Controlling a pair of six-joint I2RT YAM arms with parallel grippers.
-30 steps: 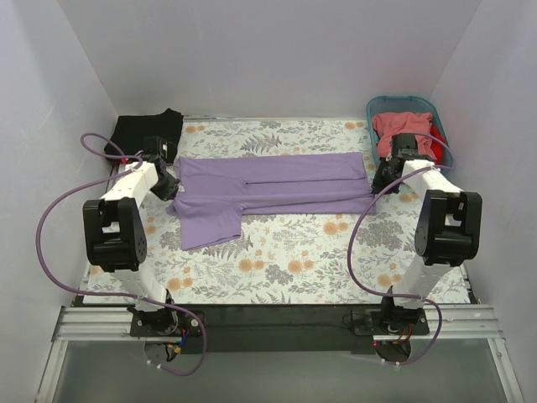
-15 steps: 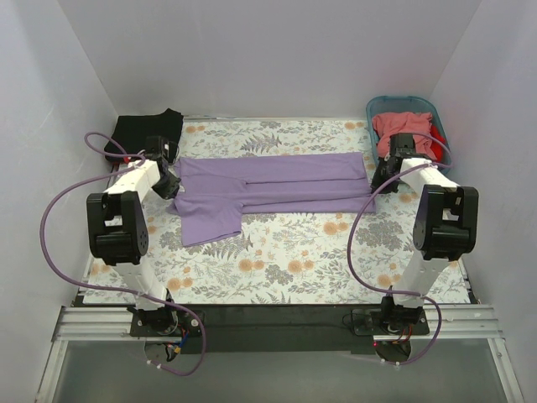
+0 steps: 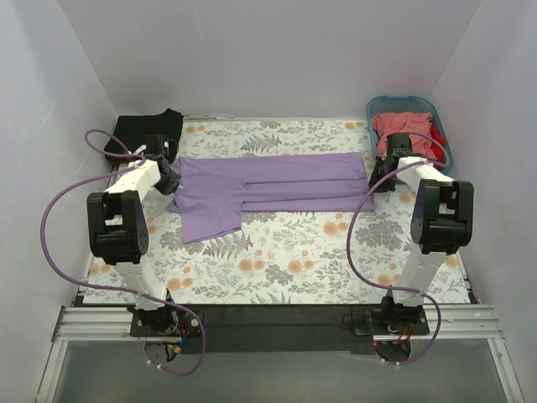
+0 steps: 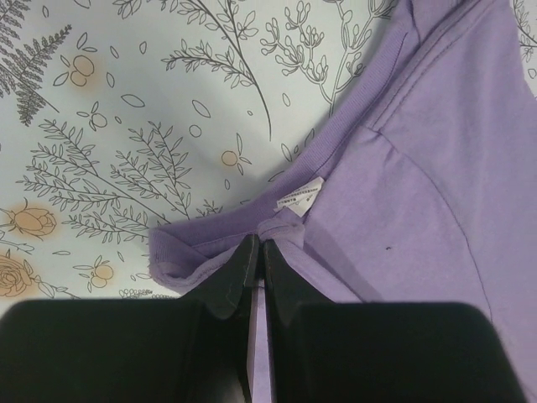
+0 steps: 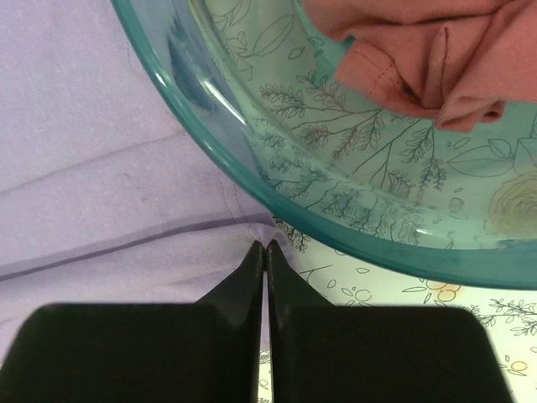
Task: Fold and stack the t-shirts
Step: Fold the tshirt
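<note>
On table (image 3: 294,252), 1 lavender t-shirt (image 3: 268,185), 1 black t-shirt (image 3: 147,128), 1 basket (image 3: 401,99)

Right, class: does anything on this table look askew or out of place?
The lavender shirt lies folded into a long strip, but one sleeve at its left end sticks out toward the near edge, breaking the neat band. Nothing else stands out.

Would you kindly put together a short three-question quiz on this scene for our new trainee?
1. True or false: the teal basket is empty.
2. The left jaws pinch the lavender shirt at its: A) hem B) neckline, by the white label C) sleeve.
3. What lies at the table's far left corner?
Key: 1 false, it holds a salmon-pink shirt; 2 B; 3 the black shirt.
</note>
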